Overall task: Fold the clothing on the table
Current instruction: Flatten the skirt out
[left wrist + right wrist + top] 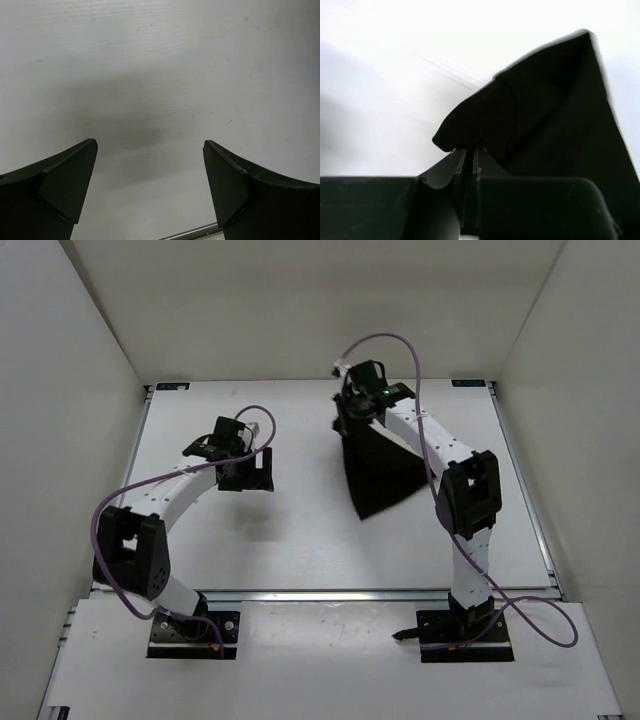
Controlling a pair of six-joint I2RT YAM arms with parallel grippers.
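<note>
A: Right hand (469,150) clenched on the clothing's (380,475) far edge, right of centre on the tabletop (300,550). Left hand (150,145) released, over bare surface.
B: Looks thin, limp, light, so it'll drape and slide. I'd pinch corners, not the middle.

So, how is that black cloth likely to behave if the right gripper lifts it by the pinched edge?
Probably floppy: the cloth bunches into a soft fold where the right gripper pinches it. Likely light, since it looks thin and fans out from the pinch. The rest should trail across the table.
</note>
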